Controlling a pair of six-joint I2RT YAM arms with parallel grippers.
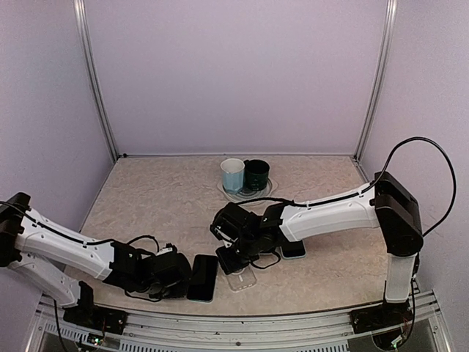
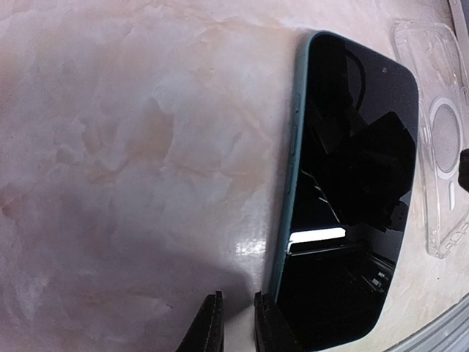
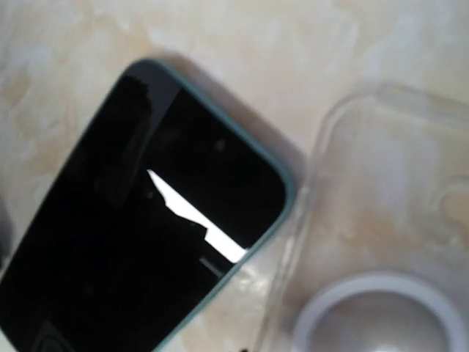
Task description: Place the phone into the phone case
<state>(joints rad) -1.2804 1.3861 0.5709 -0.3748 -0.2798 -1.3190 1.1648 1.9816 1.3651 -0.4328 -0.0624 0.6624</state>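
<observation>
Left gripper (image 2: 236,312): we find its fingers standing nearly together, with a thin slit of table showing between them and nothing held. The right-hand finger in the left wrist view sits at the teal edge of the phone (image 2: 344,198), near its lower corner. We cannot tell whether it touches.

Right gripper (image 1: 233,258): we record it as closed. It hangs low over the upper end of the clear phone case (image 1: 241,278). Its fingertips barely show in its own wrist view, so we cannot tell whether they pinch the case's rim.

The phone lies flat on the table (image 1: 168,198), dark screen up, at the lower middle of the overhead view, immediately right of the left gripper. It is outside the case. The case lies open side up just to the right of the phone. In the right wrist view one phone corner comes close to the case's rim.

Further out, a light blue cup (image 1: 232,174) and a dark green cup (image 1: 256,174) stand side by side, touching, at the upper middle of the table. A flat dark object (image 1: 294,250) lies under the right arm.
</observation>
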